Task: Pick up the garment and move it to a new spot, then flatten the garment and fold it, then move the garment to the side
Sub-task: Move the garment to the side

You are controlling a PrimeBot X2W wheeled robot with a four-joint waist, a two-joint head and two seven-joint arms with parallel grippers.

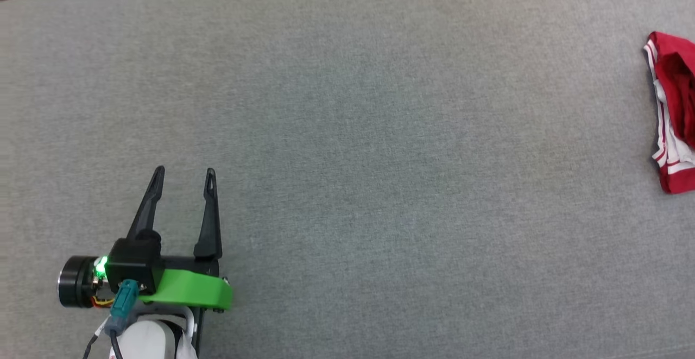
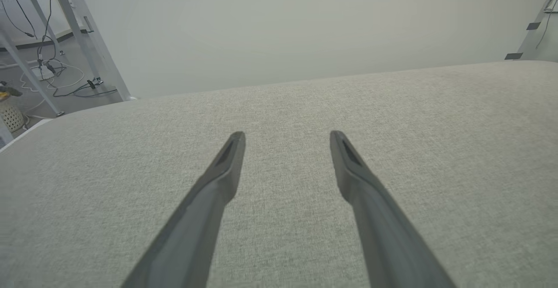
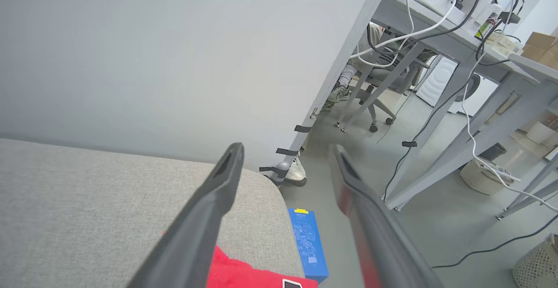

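The garment [image 1: 675,114], a red jersey with white and red-striped trim, lies bunched at the far right edge of the grey surface [image 1: 353,131] in the head view, partly cut off by the frame. My left gripper [image 1: 183,177] hovers open at the lower left, far from the garment, nothing between its fingers [image 2: 231,157]. In the right wrist view my right gripper [image 3: 287,153] is open above the surface's corner, with a patch of the red garment [image 3: 244,275] just below its fingers, not held.
Beyond the surface's right end sit a blue box [image 3: 307,244] on the floor, a person's shoe [image 3: 296,172], grey desk legs [image 3: 436,170] with cables, and wicker baskets [image 3: 481,177]. A metal frame with cables [image 2: 65,39] stands past the left end.
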